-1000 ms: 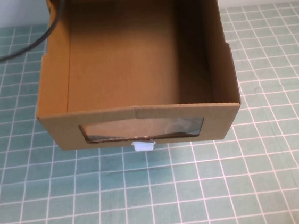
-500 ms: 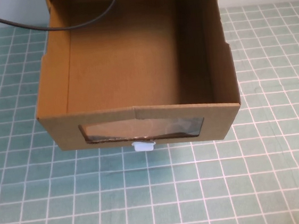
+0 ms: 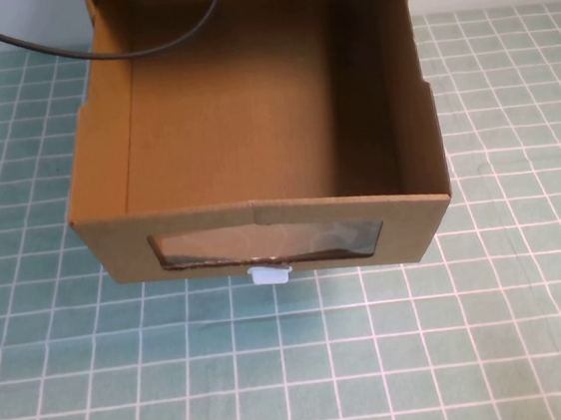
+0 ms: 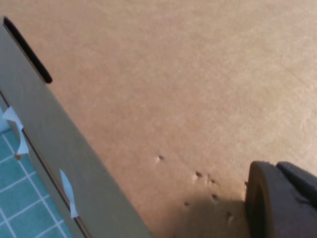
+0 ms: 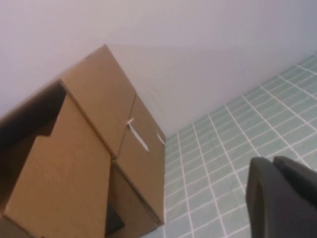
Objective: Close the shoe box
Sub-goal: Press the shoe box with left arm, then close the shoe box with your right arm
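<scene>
The shoe box (image 3: 249,103) stands in the middle of the mat with its drawer pulled out toward me and empty inside. Its front has a clear window (image 3: 264,244) with a small white pull tab (image 3: 270,273) below it. Neither gripper shows in the high view. In the left wrist view my left gripper (image 4: 276,166) is shut and empty, right up against a flat cardboard face of the box (image 4: 173,89). In the right wrist view my right gripper (image 5: 272,161) is shut and empty, over the mat beside the box (image 5: 89,148).
A teal mat with a white grid (image 3: 494,328) covers the table around the box. A black cable (image 3: 143,49) hangs across the back left of the drawer. A pale wall (image 5: 198,59) stands behind the box.
The black cable has swung from the box's left side to across the back of the drawer. The box has not moved.
</scene>
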Action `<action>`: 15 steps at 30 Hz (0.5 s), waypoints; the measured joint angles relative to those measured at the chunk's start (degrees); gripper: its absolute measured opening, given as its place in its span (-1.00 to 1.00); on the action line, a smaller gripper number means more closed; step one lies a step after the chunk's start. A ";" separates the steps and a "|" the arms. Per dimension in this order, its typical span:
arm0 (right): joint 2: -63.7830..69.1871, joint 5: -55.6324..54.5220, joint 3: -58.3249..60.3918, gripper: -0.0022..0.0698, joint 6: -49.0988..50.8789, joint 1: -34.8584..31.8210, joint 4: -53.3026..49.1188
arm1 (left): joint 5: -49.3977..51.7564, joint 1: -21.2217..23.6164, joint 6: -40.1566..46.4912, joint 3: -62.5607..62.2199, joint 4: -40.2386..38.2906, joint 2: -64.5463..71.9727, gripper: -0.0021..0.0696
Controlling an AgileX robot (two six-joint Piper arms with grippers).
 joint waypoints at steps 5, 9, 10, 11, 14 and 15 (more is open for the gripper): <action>0.00 8.46 -2.00 -0.97 0.00 0.00 5.59 | 0.10 0.00 0.00 0.00 -0.14 0.00 -0.96; 5.42 25.38 -11.59 -0.97 0.00 0.00 5.96 | 0.10 0.00 -0.05 0.00 -0.14 0.00 -0.96; 8.18 29.83 -14.52 -0.97 0.00 0.00 5.44 | 0.10 0.00 -0.05 0.00 -0.14 0.00 -0.96; 10.63 33.32 -16.95 -0.97 -0.11 0.00 4.85 | 0.10 0.00 -0.05 0.00 -0.14 0.00 -0.96; 20.11 44.37 -25.15 -0.97 -3.37 0.00 3.44 | 0.10 0.00 -0.05 0.00 -0.14 0.00 -0.96; 23.62 46.82 -27.78 -0.97 -5.45 0.00 3.34 | 0.10 0.00 -0.05 0.00 -0.14 0.00 -0.96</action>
